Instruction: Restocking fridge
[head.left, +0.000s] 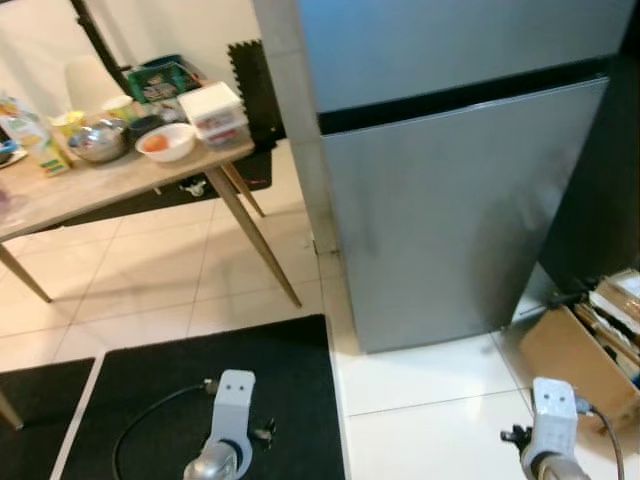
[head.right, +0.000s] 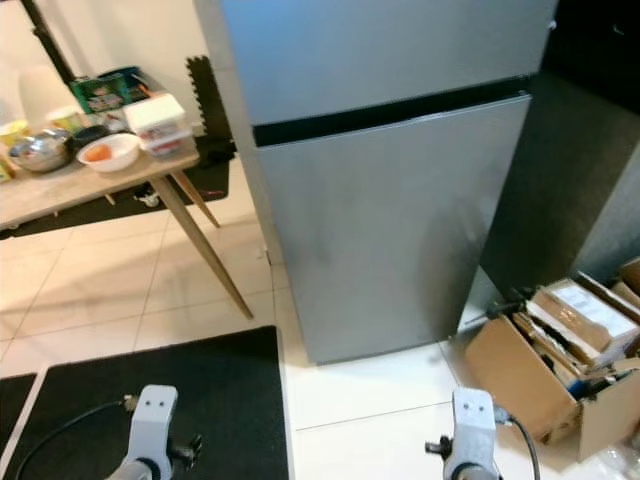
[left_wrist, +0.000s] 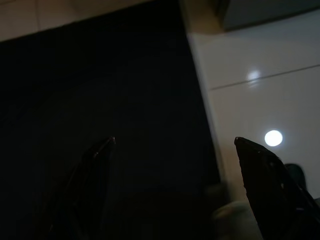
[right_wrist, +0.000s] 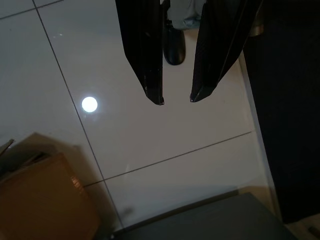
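Observation:
A tall grey fridge (head.left: 460, 200) stands in front of me with both doors closed, a black seam between the upper and lower door. To its left a wooden table (head.left: 100, 185) holds a white bowl of orange food (head.left: 166, 143), a steel bowl (head.left: 97, 142), stacked white containers (head.left: 213, 112) and a green box (head.left: 160, 80). Both arms hang low. My left gripper (left_wrist: 175, 141) is open wide over the black mat (left_wrist: 100, 75). My right gripper (right_wrist: 176, 101) hangs over white tile with a narrow gap between its fingers, holding nothing.
An open cardboard box (head.right: 560, 370) of packages sits on the floor right of the fridge. A black mat (head.left: 180, 380) lies on the tiles at my left. The table's slanted legs (head.left: 255, 235) reach toward the fridge. A dark cabinet (head.right: 590, 170) stands at right.

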